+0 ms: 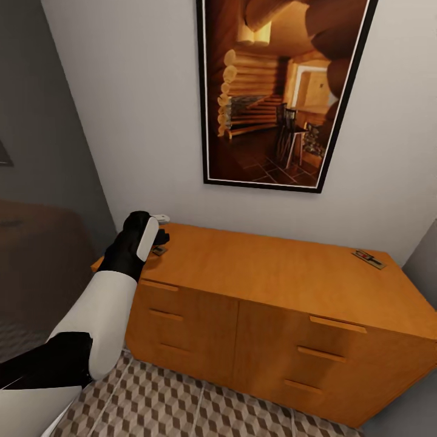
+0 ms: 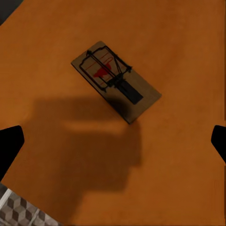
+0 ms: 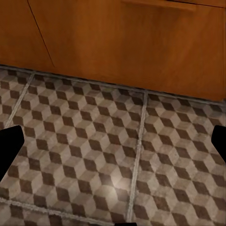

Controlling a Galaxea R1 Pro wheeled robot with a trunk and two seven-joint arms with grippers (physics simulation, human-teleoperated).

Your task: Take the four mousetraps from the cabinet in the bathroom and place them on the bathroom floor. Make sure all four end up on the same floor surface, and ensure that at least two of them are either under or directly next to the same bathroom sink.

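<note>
The left pincer (image 1: 161, 233) hangs spread wide over the left end of the cabinet (image 1: 273, 279), above a mousetrap (image 2: 116, 81) lying flat on its top (not touched). A second mousetrap (image 1: 368, 258) lies at the cabinet's far right corner. The right pincer (image 3: 113, 141), also spread, hangs over the bathroom floor (image 3: 94, 155) before the cabinet's front

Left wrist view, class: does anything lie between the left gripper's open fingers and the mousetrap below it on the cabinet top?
Nothing visible does. The mousetrap lies alone on the bare cabinet top, with the left gripper open above it; only the gripper's shadow falls across the wood beside the trap.
</note>
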